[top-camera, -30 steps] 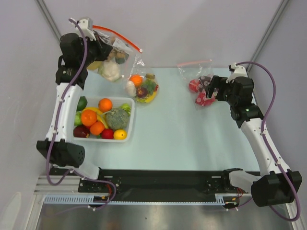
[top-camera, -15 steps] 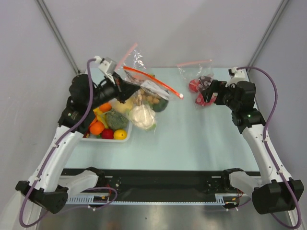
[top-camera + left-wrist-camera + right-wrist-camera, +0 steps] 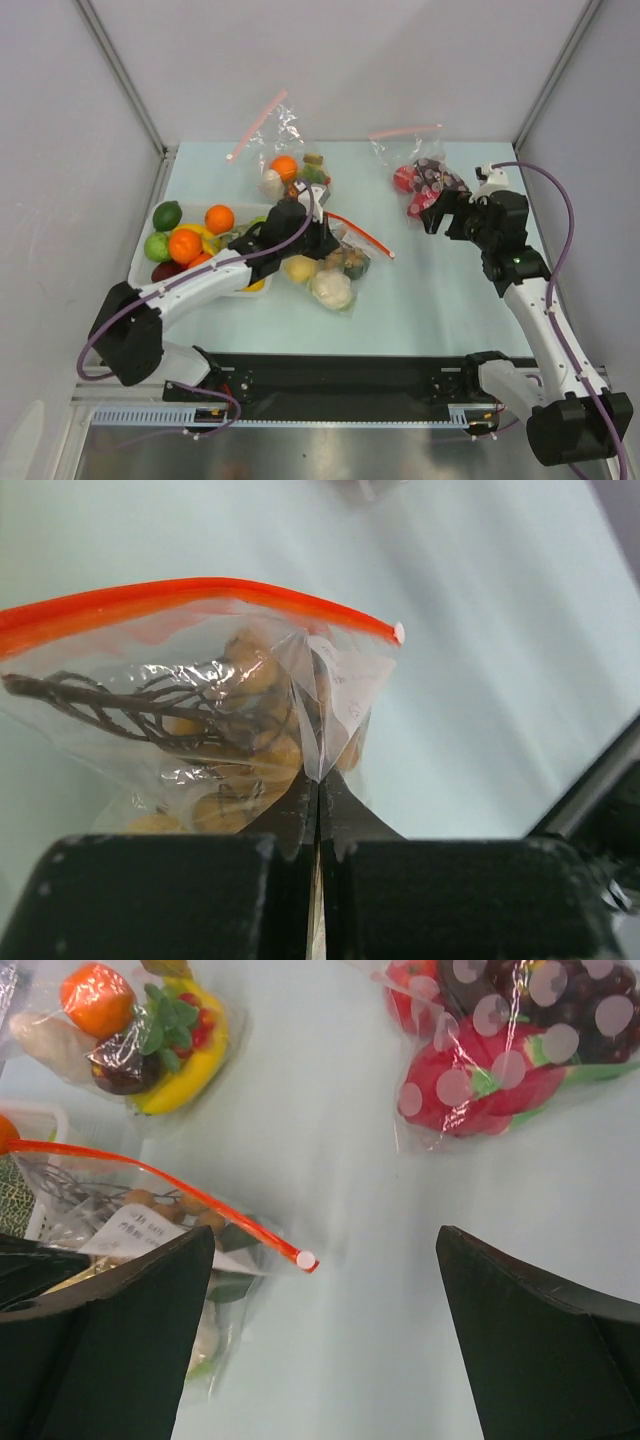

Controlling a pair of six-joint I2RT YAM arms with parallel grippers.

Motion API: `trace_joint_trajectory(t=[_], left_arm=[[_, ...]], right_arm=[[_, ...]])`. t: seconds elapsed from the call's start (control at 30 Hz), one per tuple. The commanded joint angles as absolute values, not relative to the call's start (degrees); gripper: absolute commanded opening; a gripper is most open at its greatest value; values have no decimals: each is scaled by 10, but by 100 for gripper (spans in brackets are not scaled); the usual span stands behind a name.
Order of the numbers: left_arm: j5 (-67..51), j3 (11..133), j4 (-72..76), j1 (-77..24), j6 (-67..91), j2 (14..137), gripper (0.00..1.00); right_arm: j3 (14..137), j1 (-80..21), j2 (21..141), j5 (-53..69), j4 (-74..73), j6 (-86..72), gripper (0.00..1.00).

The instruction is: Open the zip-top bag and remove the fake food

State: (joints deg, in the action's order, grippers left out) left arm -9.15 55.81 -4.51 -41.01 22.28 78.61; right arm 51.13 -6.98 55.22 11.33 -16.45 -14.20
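Two claws logged, left first. My left claw (image 3: 318, 780) is pressing its fingers (image 3: 290, 815) flat together and pinching a fold of clear film on the zip-top bag (image 3: 200, 705), just under the red-orange rim (image 3: 180, 595). In the wrist view the rim is running as one single line, ending in a small white tip to the right of the pinch.

Behind the film the fake food is showing: a brown bumpy cluster (image 3: 250, 755) on dark stems. From the top camera, the yellow round fruit (image 3: 300, 267), the pale leafy head (image 3: 331, 288) and the dark green piece (image 3: 355, 265) are sitting low in the bag, with the small white label (image 3: 135, 1228) above them. The bag is lying on the table (image 3: 450, 300) a little left of centre. Its near end is resting down and its rim end is being held at my claw.

Just left of the bag, the white bin (image 3: 138, 265) is holding oranges and limes. Beyond it, a pink-zip bag with an orange and a banana (image 3: 295, 172) is lying toward the far edge.

My right claw (image 3: 432, 208) is spreading its fingers (image 3: 150, 1290) wide and gripping nothing. It is hanging over bare table well right of the zip-top bag, at the near side of the pink-zip bag of red toys (image 3: 420, 185).
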Motion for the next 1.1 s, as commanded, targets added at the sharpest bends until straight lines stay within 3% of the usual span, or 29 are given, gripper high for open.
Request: trace_joint_trajectory(t=[0.0,0.3,0.33,0.37,0.5,1.07], left_arm=[[36,545,48,-446,293,801,0],[93,499,46,-458,352,845,2],[96,496,44,-458,346,843,8],[98,497,40,-458,343,840,22],[110,510,14,-458,317,835,47],[40,488,-16,-458,315,866,42]], right_arm=[[501,-68,550,105,-173,-156,100],[362,-89,571,238,-65,-299,99],[342,-95,575,233,-44,-308,99],[333,-108,582,229,-37,-317,99],[303,-131,599,222,-6,-351,98],[250,-164,802,260,349,-413,92]])
